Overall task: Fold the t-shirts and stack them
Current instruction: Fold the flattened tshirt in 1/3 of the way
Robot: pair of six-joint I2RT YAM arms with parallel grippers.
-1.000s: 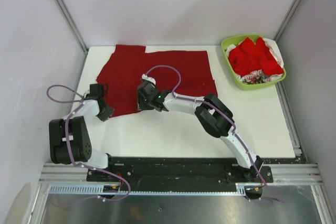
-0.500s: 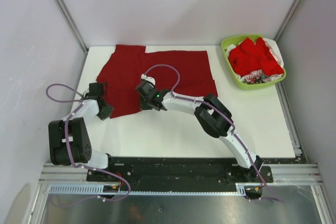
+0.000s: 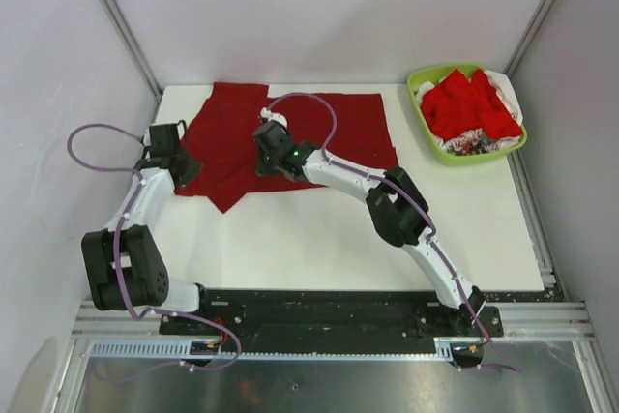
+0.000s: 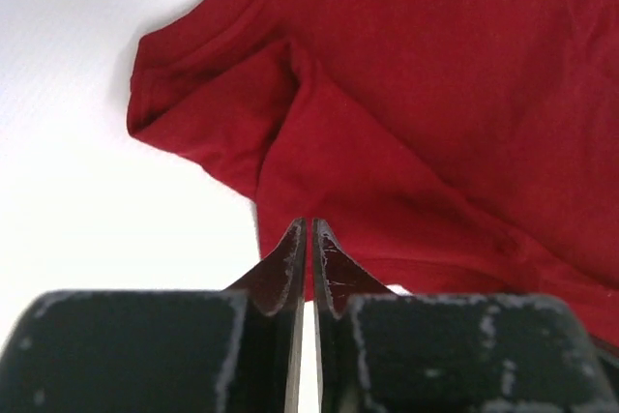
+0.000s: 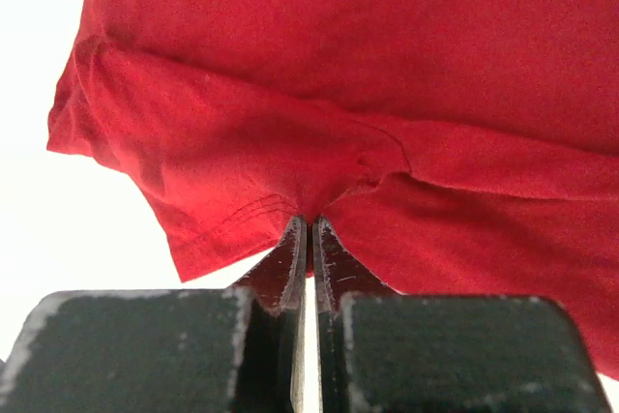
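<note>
A plain dark crimson t-shirt (image 3: 319, 128) lies spread across the back of the white table. My left gripper (image 3: 182, 169) is shut above its near left edge, by the sleeve. In the left wrist view the shut tips (image 4: 309, 227) are above the cloth (image 4: 435, 94). My right gripper (image 3: 268, 160) is shut on the near hem towards the middle. In the right wrist view the fabric (image 5: 338, 45) puckers into the tips (image 5: 309, 222), with a fold hanging to the left. Brighter red t-shirts (image 3: 464, 103) are heaped in the basket.
A lime-green plastic basket (image 3: 447, 155) stands at the back right corner, holding the red shirts and some white patterned fabric. White table (image 3: 309, 239) lies bare between the shirt and the arm bases. Grey walls and metal posts close in the left, back and right.
Both grippers closed, the right one on the shirt's near edge, and moved toward the back of the table. The left one also turned a little. The near hem came up and shifted with the right one.
</note>
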